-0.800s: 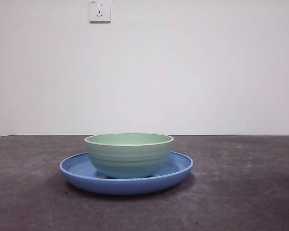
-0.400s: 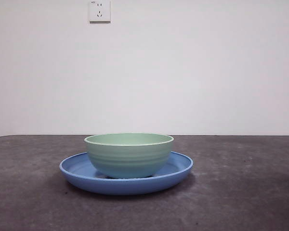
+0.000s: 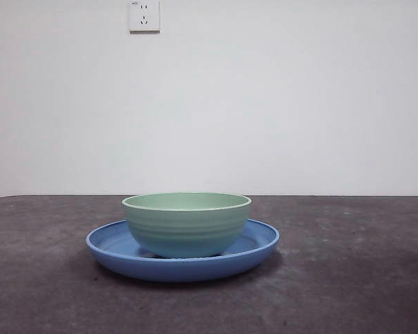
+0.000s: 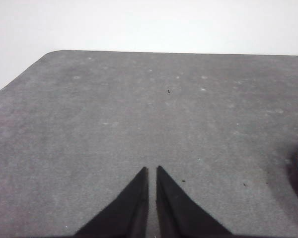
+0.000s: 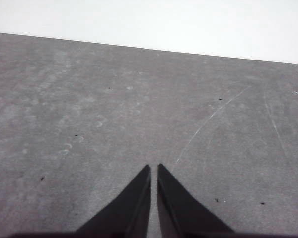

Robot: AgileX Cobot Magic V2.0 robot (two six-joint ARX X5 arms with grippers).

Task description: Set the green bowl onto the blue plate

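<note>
My left hand (image 4: 152, 171) and right hand (image 5: 154, 168) both hang over bare bench (image 3: 348, 278) with jaws together, holding nothing. The green bowl (image 3: 187, 224) sits upright, roughly centred in the blue plate (image 3: 111, 243), low in the frame's middle, so I judge the placing done.

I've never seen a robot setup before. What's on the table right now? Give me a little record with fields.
bowl: round pale mint-green ridged bowl, upright, sitting on the plate
plate: wide glossy blue round plate, on the dark grey table
left gripper: jaws shut, holding nothing, over bare table, plate edge just in its view
right gripper: jaws shut, holding nothing, over bare table
wall: white, with a white socket
task: looks done
</note>
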